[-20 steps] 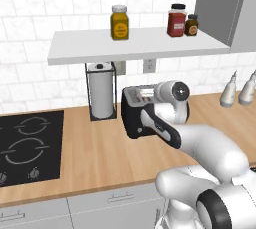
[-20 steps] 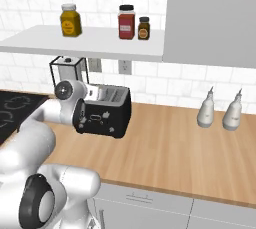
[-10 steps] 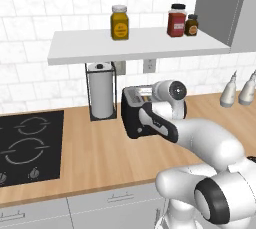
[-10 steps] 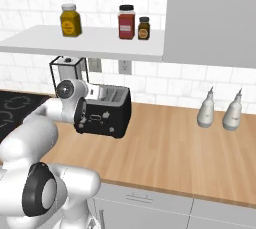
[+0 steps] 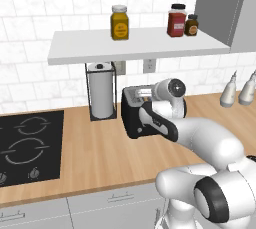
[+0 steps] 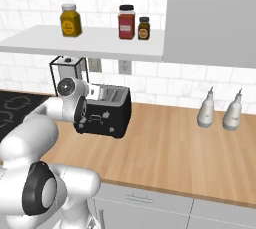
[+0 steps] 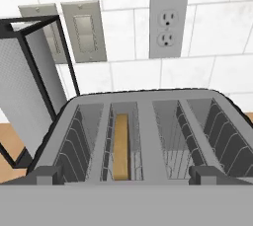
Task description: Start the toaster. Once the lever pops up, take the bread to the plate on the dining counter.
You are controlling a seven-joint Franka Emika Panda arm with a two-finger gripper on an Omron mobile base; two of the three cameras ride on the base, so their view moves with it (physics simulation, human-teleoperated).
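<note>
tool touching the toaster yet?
Cannot tell. In the hand view the toaster sits right below the camera, bread in its second slot from the left, and the fingertips are visible. In both base views the arm hides the tool's end, so no gap or contact shows.

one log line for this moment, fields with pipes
stage: at toaster | bread: in second slot from left as the hand view shows it | gripper: open, holding nothing | plate: unseen

Bread upright in toaster's second slot from left, outlet behind
</note>
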